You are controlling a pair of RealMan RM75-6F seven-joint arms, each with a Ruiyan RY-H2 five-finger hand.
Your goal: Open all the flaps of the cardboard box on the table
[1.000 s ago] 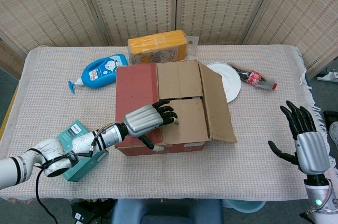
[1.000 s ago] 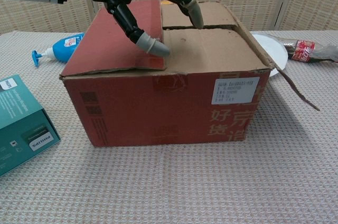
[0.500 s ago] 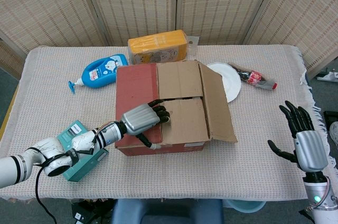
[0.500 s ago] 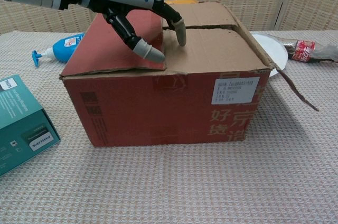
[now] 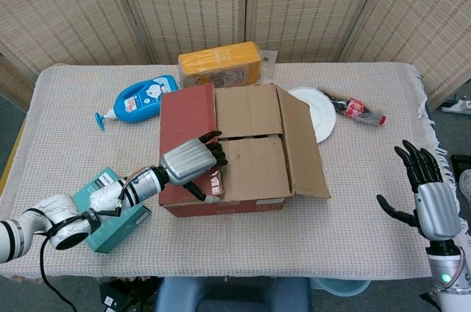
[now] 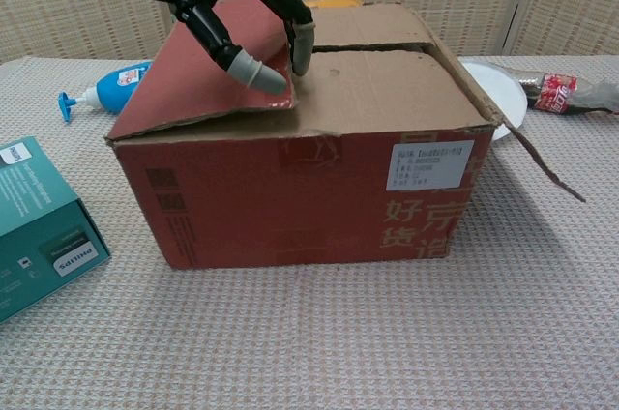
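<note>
Red left flap [image 6: 198,76] of the cardboard box [image 6: 309,188] tilts up, edge pinched by the left robot hand [image 5: 188,161].

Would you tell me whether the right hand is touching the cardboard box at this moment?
No, the right hand hangs open near the table's right edge, well apart from the cardboard box.

Left hand [image 5: 188,162] hooks a flap edge while the right hand [image 5: 429,193] stands idle.

The left arm [image 5: 81,207] reaches in low from the left, its silver forearm angled up toward the hand; the dark fingers [image 6: 302,41] curl over the flap's edge and the thumb [image 6: 253,74] lies against its red face. The right hand is level at the far right, palm turned down, fingers apart and pointing forward, thumb out to the side, holding nothing.
</note>
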